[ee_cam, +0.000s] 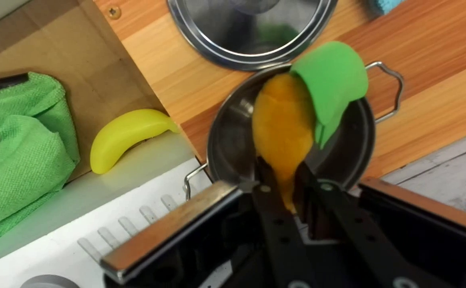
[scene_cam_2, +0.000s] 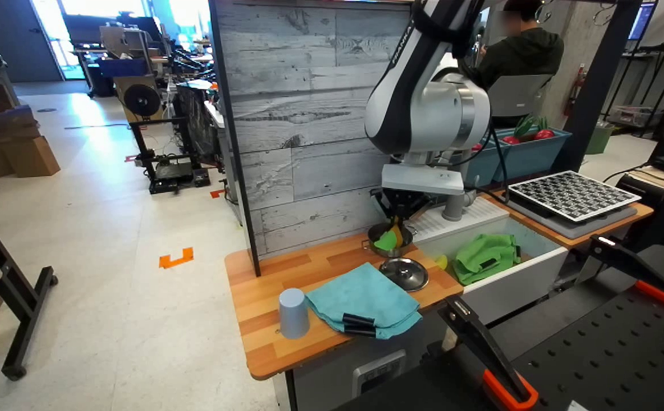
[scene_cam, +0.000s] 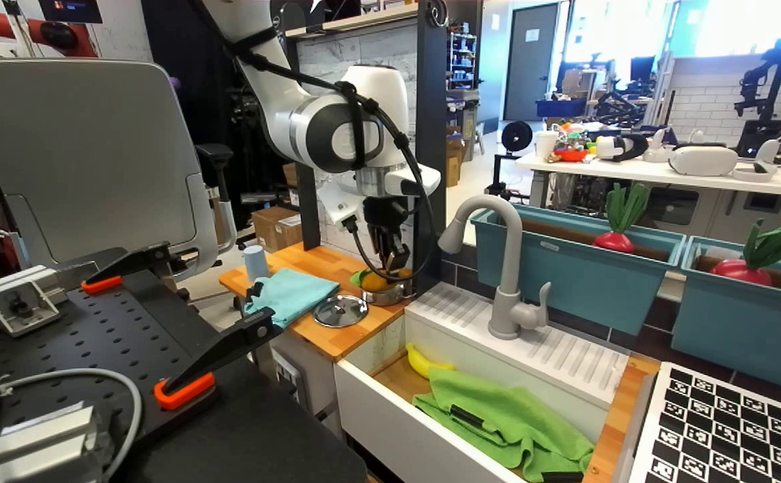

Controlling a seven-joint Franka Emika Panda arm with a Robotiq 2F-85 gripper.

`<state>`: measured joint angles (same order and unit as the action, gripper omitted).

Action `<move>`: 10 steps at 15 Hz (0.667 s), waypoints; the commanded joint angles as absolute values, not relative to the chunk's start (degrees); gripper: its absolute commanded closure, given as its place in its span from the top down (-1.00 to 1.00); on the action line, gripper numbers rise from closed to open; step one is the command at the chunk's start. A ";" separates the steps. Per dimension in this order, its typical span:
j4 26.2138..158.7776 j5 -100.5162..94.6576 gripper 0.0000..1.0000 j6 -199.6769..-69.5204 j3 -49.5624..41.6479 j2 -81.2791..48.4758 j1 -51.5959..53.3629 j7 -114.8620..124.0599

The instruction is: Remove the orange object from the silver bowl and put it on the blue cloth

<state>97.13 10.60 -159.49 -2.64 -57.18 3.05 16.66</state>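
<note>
Over the round, wire-handled silver metal bowl, the black two-finger gripper is pointed downward, its jaws brought close together, and the narrow end of the smooth, tapered yellow-orange object is pinched between them. The object's broader end is seen at the bowl's mouth; whether the bottom is touched cannot be told. Beside it, a curved bright-green piece is extended past the rim. Just beside the bowl, a round shiny metal lid is laid on the wooden counter, with the folded light-teal cloth spread next to it.
</note>
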 commanded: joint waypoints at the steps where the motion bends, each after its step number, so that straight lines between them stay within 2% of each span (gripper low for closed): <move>1: 99.62 10.00 -1.00 -159.61 -2.28 -54.81 3.06 15.22; 10: 115.79 9.23 -0.96 -167.94 -0.19 -42.15 2.72 8.30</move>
